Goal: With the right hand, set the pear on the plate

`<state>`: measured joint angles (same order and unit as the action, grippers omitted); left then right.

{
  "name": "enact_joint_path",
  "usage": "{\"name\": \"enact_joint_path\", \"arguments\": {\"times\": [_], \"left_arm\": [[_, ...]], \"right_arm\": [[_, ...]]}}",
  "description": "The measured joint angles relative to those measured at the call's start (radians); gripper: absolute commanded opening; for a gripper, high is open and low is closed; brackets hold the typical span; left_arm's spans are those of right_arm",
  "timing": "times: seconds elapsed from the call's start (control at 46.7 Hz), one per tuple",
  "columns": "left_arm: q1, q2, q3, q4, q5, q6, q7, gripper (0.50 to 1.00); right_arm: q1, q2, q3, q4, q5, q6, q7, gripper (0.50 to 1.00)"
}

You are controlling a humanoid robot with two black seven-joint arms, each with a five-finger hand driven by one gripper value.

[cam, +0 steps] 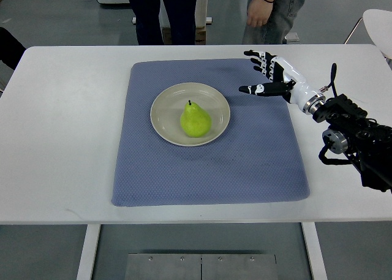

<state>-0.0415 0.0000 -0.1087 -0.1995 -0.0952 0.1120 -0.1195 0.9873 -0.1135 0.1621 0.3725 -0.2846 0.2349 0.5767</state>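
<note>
A green pear rests on the round beige plate, stem pointing away from me, a little right of the plate's centre. My right hand hovers over the upper right part of the blue mat, to the right of the plate and apart from it. Its fingers are spread and hold nothing. The right arm enters from the right edge. No left arm shows in the top view.
The plate lies on a blue-grey mat on a white table. Two people stand behind the table's far edge; one person's hand hangs near it. A white chair shows at the top right.
</note>
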Motion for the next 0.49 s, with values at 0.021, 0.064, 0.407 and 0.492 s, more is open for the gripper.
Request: {"name": "enact_joint_path", "arguments": {"times": [0.021, 0.064, 0.407, 0.492], "left_arm": [[0.000, 0.000, 0.000, 0.000, 0.000, 0.000, 0.000, 1.000], [0.000, 0.000, 0.000, 0.000, 0.000, 0.000, 0.000, 1.000], [0.000, 0.000, 0.000, 0.000, 0.000, 0.000, 0.000, 1.000], [0.000, 0.000, 0.000, 0.000, 0.000, 0.000, 0.000, 1.000]], "right_arm": [[-0.002, 0.000, 0.006, -0.008, 0.014, -0.003, -0.008, 0.993], [-0.009, 0.001, 0.015, -0.021, 0.035, -0.004, -0.022, 0.993], [-0.060, 0.005, 0.211, -0.071, 0.068, -0.059, -0.133, 0.995], [-0.071, 0.004, 0.282, -0.071, 0.068, -0.074, -0.168, 0.995]]}}
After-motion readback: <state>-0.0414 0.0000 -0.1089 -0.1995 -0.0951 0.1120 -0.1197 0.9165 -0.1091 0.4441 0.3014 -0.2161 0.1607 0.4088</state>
